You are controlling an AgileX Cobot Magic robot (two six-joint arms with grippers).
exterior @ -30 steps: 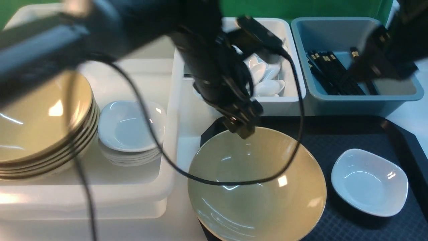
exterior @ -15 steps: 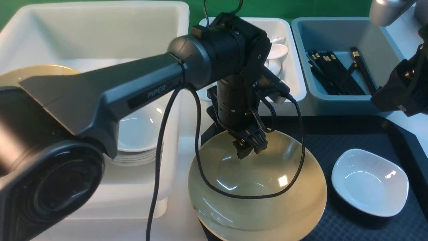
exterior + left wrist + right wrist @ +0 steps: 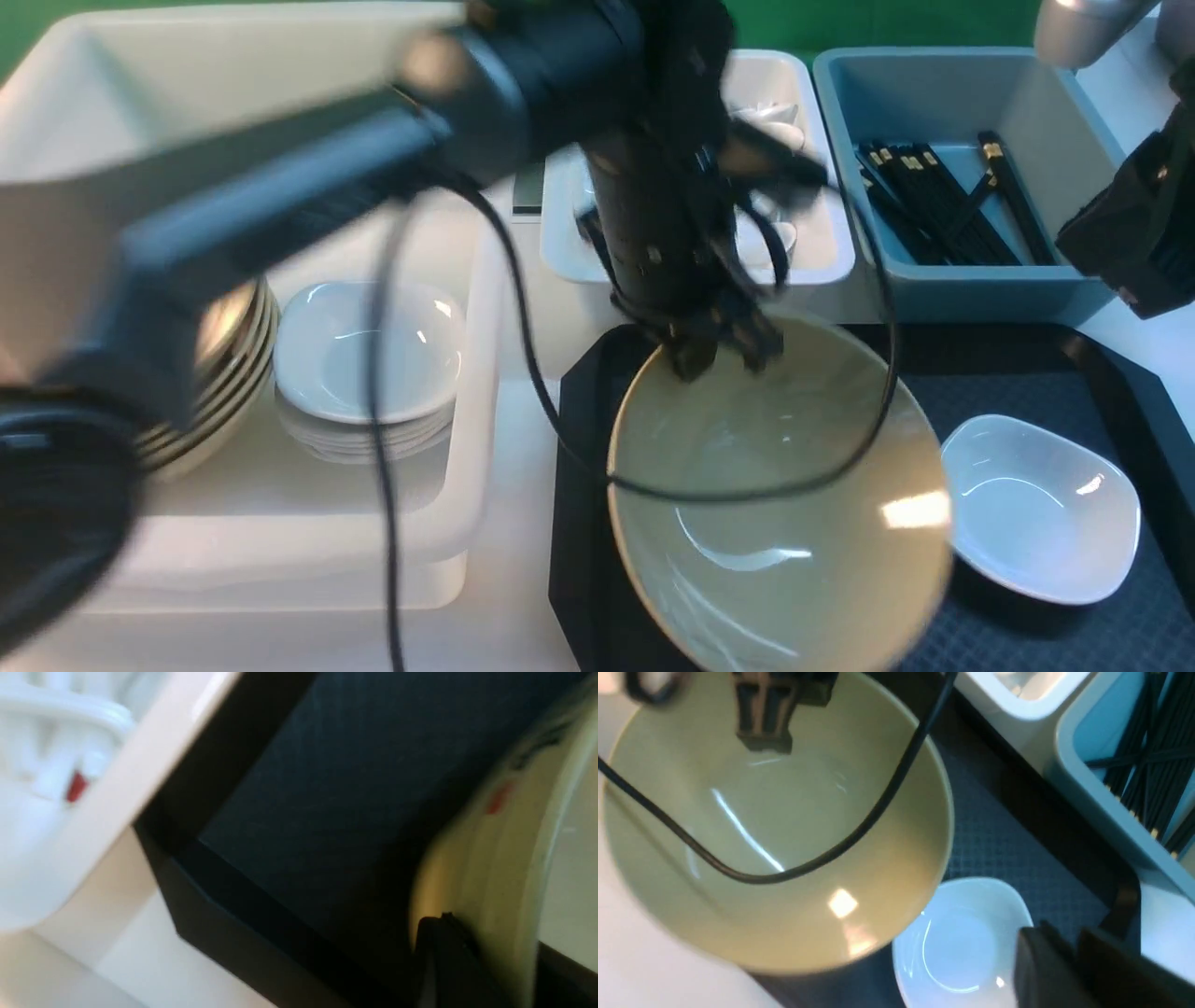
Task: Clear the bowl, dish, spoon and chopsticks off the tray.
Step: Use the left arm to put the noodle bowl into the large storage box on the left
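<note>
The left gripper, in the upper middle of the front view, is clamped on the far rim of the bowl. In the left wrist view one dark finger presses on the bowl's outer wall. A small red mark higher on that wall is too blurred to read.

The bowl is tilted, with its far rim raised, over the left part of the tray. A black cable loops in front of it. The bowl's right edge overlaps the left edge of the dish, which sits on the tray at lower right.

The right gripper hangs above the tray's right corner, its fingers drawn nearly together with nothing between them.

Behind the tray, a white tub holds spoons. To its right, a grey-blue bin holds chopsticks with gold bands. At left, a larger white tub holds stacked tan bowls and white dishes.
</note>
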